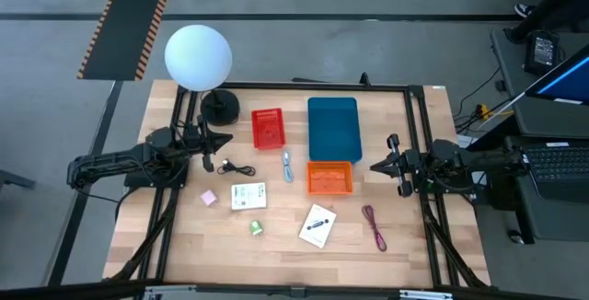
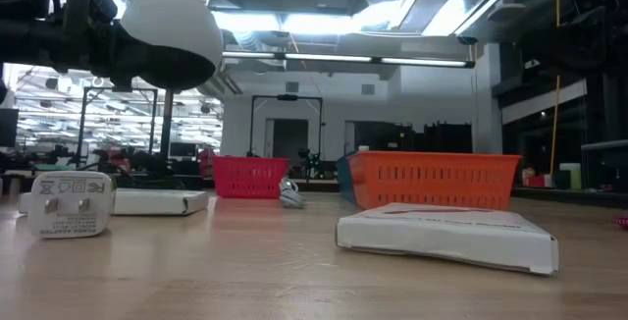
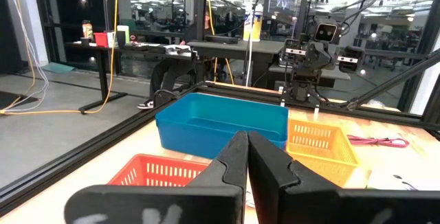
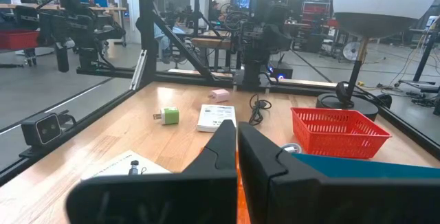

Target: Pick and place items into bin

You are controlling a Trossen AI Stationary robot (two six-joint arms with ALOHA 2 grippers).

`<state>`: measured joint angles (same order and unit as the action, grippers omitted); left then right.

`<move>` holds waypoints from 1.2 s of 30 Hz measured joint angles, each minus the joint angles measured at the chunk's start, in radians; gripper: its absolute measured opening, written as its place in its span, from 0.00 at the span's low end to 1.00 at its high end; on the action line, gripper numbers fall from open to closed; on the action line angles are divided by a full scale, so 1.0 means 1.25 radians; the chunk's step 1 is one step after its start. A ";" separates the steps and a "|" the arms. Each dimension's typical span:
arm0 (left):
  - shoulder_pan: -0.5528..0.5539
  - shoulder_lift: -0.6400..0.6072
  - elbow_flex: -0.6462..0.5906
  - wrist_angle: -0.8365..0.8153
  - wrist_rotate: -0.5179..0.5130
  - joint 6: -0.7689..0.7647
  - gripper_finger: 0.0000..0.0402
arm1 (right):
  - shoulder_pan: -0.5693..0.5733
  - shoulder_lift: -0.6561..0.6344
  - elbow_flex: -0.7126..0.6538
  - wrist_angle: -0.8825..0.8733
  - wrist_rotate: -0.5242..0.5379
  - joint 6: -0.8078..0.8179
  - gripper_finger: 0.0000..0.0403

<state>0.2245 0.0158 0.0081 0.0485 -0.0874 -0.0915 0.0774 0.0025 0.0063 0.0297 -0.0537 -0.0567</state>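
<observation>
Almost no writing is showing clearly enough to read. In the low view a white plug block (image 2: 69,203) is standing on the table (image 2: 245,271) with small grey marks on its face; the one that can be made out is looking like "CE", and the rest are staying too fine to tell. In the high view two white cards (image 1: 248,195) (image 1: 317,225) are carrying green and black print, but none of it is coming through as words.
</observation>
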 joint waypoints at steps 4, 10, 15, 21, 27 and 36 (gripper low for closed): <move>0.000 0.000 0.000 0.000 0.000 0.000 0.02 | 0.000 0.000 0.000 0.000 0.000 0.000 0.00; 0.000 0.000 0.000 0.000 0.000 0.000 0.02 | 0.000 0.000 0.000 0.000 0.000 0.000 0.00; 0.000 0.000 0.000 0.000 0.000 0.000 0.02 | 0.000 0.000 0.000 0.000 0.000 0.000 0.00; 0.000 0.000 0.000 0.000 0.000 0.001 0.02 | 0.000 0.000 0.000 0.000 0.000 0.000 0.00; 0.000 0.000 0.000 0.000 0.000 0.113 0.02 | 0.000 0.000 0.000 0.001 0.000 0.000 0.00; 0.000 0.000 0.000 0.000 -0.007 0.144 0.02 | 0.000 0.000 0.000 0.001 0.000 0.000 0.00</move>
<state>0.2247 0.0156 0.0081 0.0486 -0.0965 0.0880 0.0776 0.0025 0.0067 0.0311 -0.0536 -0.0566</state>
